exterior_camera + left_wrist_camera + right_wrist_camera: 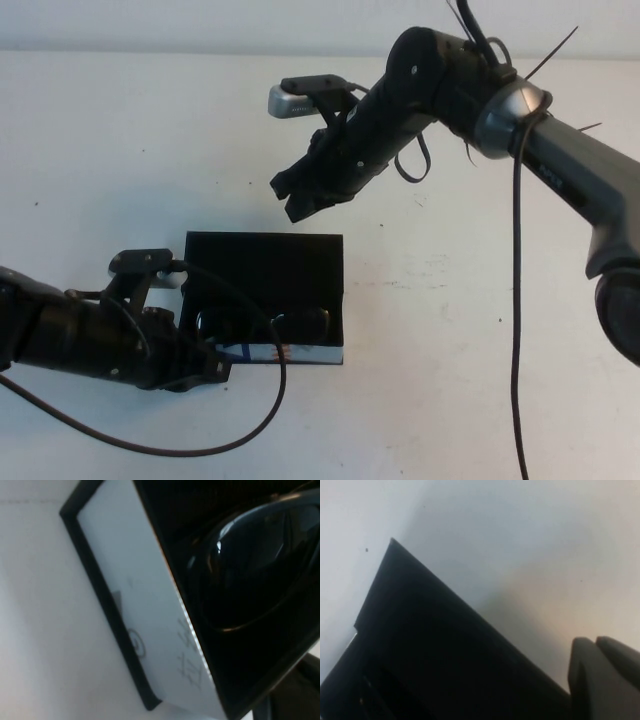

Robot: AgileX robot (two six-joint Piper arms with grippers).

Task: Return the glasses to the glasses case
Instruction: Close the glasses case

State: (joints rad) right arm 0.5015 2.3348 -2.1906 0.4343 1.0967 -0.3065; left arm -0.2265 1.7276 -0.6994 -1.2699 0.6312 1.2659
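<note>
White table [480, 330]: glasses [265, 324] lie in the open glasses case [265, 265] near its front edge; the high and left wrist views show a glossy lens; left gripper [205, 368] at the case's front-left corner, grip unclear; right gripper [300, 195] closed above the lid

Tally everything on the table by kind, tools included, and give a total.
Glasses, lying inside the case: 1
Glasses case, lid open: 1
Tools: 2, left tool at the case's front corner, right tool above its lid, shut
Table: 1
Total: 5

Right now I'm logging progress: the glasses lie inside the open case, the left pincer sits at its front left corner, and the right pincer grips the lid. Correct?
Not quite. In the high view the right pincer hangs above the table behind the glasses case, gripping nothing. The rest holds: the glasses lie inside, and the left pincer sits at the front left corner.
</note>
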